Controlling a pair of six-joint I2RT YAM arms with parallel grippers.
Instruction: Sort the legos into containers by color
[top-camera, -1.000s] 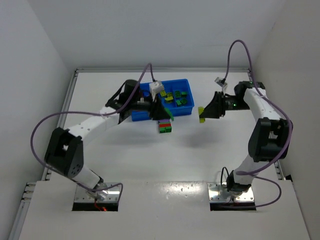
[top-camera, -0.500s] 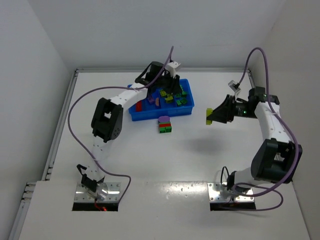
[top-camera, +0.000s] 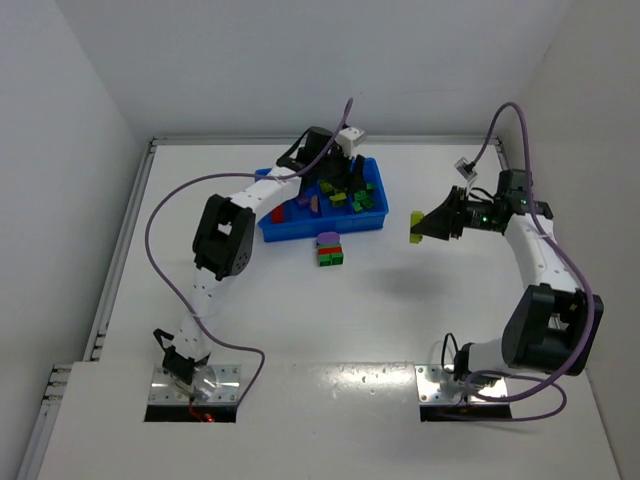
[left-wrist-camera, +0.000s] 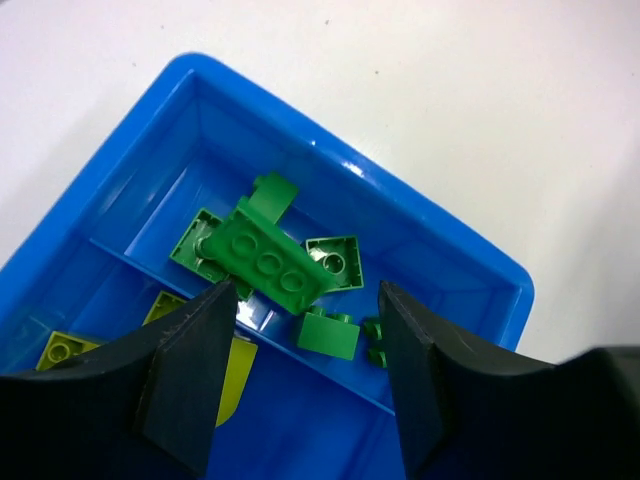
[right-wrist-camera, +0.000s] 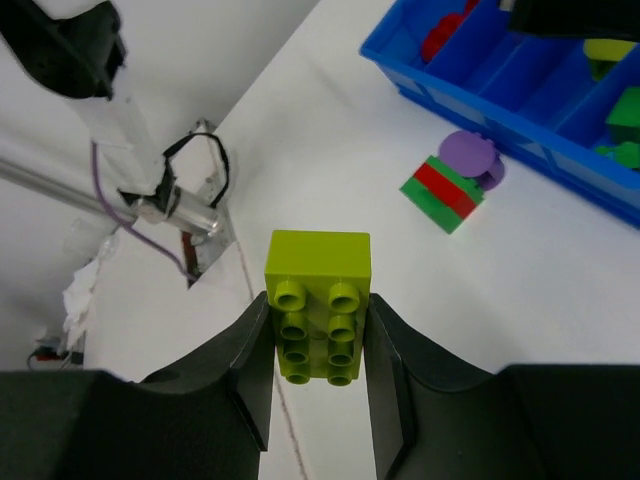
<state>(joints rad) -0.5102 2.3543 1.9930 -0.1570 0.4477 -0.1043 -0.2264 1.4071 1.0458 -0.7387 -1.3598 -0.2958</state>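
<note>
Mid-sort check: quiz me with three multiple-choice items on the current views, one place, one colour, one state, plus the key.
1. Where is the green-and-red stack of plastic bricks? A. in an end effector; B. on the white table in front of the bright blue plastic tray; C. inside that tray.
2. What colour is the plastic brick in the right end effector? A. red; B. purple; C. yellow-green.
3. How is the left end effector? A. open, empty, above green plastic bricks in the tray; B. shut on a red brick; C. resting on the table.
Key: 1 B, it sits outside the tray's front wall. 2 C, the right wrist view shows it. 3 A, its jaws stand apart, nothing between.
</note>
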